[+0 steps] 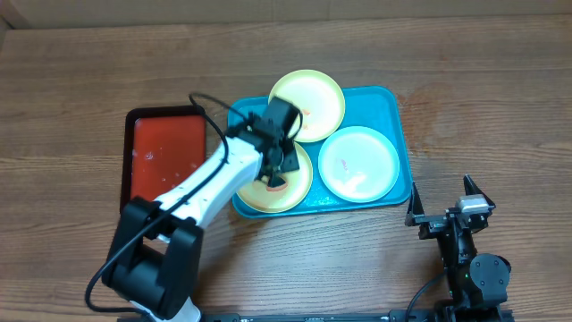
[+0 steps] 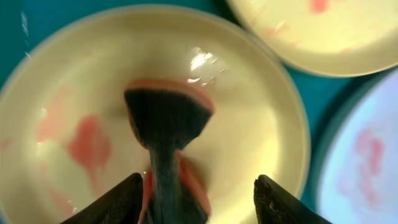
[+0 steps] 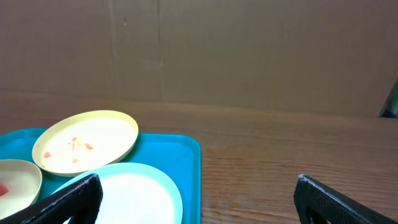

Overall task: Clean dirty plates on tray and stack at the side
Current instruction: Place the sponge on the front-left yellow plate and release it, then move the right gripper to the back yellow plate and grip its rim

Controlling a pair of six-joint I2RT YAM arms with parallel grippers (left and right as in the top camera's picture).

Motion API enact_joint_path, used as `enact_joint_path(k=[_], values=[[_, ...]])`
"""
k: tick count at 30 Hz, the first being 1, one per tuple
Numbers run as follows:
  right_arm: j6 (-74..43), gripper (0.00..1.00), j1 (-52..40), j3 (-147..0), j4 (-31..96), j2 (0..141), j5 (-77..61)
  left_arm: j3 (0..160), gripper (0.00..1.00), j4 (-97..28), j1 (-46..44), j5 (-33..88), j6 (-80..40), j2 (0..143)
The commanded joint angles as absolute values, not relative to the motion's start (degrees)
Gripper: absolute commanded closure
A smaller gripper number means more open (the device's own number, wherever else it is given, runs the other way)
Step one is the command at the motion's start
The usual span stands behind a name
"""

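Note:
The turquoise tray [image 1: 384, 103] holds three plates. A lime-green plate [image 1: 313, 103] with small orange specks lies at the back, and a pale mint-white plate [image 1: 359, 163] at the right. The front-left lime-green plate [image 1: 302, 183] carries red smears [image 2: 90, 143]. My left gripper [image 2: 196, 199] hovers over that plate, its jaws partly apart. A dark scrubber with an orange edge [image 2: 168, 118] stands between them on the plate; it is against the left finger and apart from the right one. My right gripper [image 3: 196, 199] is wide open and empty, to the right of the tray.
A smaller red tray with a black rim [image 1: 165, 152] lies left of the turquoise tray. Bare wooden table [image 1: 483, 116] extends right of the tray. A brown cardboard wall [image 3: 249, 50] stands behind the table.

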State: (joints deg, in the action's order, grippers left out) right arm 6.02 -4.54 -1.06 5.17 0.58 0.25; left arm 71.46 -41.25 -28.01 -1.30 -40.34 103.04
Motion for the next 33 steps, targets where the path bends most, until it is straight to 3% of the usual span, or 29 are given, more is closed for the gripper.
enact_joint_path(k=[1, 3, 5, 14, 18, 22, 27, 30, 33], values=[[6.04, 0.0, -4.54, -0.47, 4.82, 0.16, 0.36, 80.73, 0.41, -46.3, -24.18, -1.32, -34.57, 98.0], [6.02, 0.0, -4.54, -0.47, 4.82, 0.16, 0.36, 84.33, 0.32, -50.04, -21.61, -3.95, -32.36, 96.33], [6.02, 0.0, -4.54, -0.47, 4.84, 0.16, 0.36, 86.48, 0.01, -52.69, -18.76, -6.46, -31.24, 94.87], [5.91, 0.0, -4.54, -0.47, 3.49, 0.16, 0.14, 86.89, 0.0, -56.8, -9.26, -2.15, -31.29, 94.39], [-4.62, 0.0, -4.54, -0.47, -2.79, 0.16, -18.5, 86.83, 0.0, -58.41, -9.06, -1.41, -31.29, 95.31], [-10.98, 0.0, -4.54, -0.47, -17.56, 0.16, -33.34, 86.78, 0.0, -58.5, -9.04, -1.41, -31.29, 95.5], [-12.49, 0.0, -4.51, -2.46, -39.09, 0.19, -33.89, 86.78, 0.0, -58.48, -9.04, -1.39, -31.31, 95.5], [-11.88, 0.0, -4.47, -10.39, -30.63, 1.39, -31.35, 86.78, 0.0, -58.54, -9.04, -1.39, -31.29, 95.5], [-6.66, 0.0, -4.4, -26.0, -2.55, 8.88, -28.34, 86.78, 0.0, -58.54, -9.04, -1.41, -31.29, 95.5]])
